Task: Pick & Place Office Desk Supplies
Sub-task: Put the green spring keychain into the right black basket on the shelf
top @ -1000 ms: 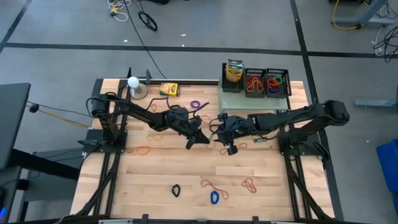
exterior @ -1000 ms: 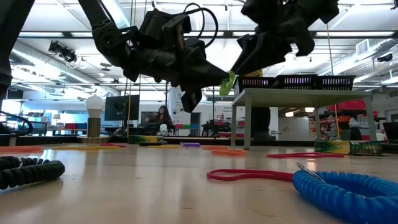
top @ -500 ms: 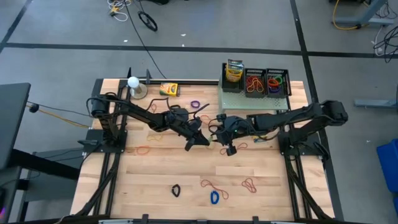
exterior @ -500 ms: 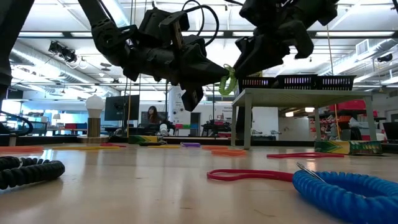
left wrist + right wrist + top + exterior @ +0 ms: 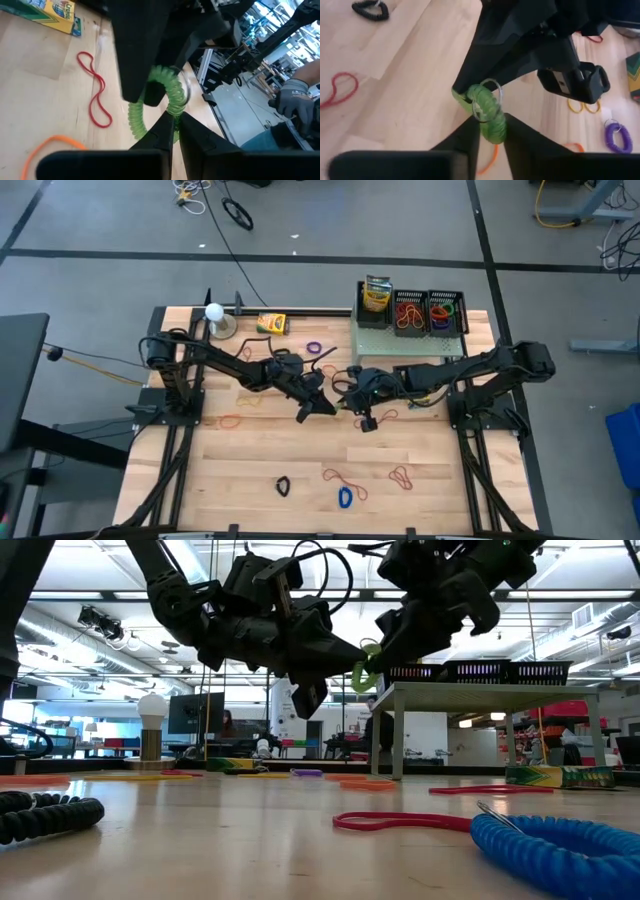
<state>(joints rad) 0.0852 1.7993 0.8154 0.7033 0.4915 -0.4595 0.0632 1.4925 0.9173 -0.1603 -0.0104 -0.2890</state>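
- The green coil band point(image 5: 486, 111) hangs above the mid-table, well clear of the pale green shelf point(image 5: 408, 332) at the back right, suspended between the two grippers.
- Left gripper point(image 5: 325, 406): fingers closed narrow, pinching one end of the coil.
- Right gripper point(image 5: 489, 131): fingers straddle the other end of the coil, close to it on both sides. Whether they clamp it firmly cannot be told.
- Handling estimate: the coil appears light, soft and springy. It will likely stretch and rebound if pulled.
- A small metal ring point(image 5: 485, 104) sits on the coil. It looks slippery, so avoid gripping it.
- Recommended hold: the thick coil body, across its width.
- Destination: black mesh trays point(image 5: 428, 312) on the shelf.
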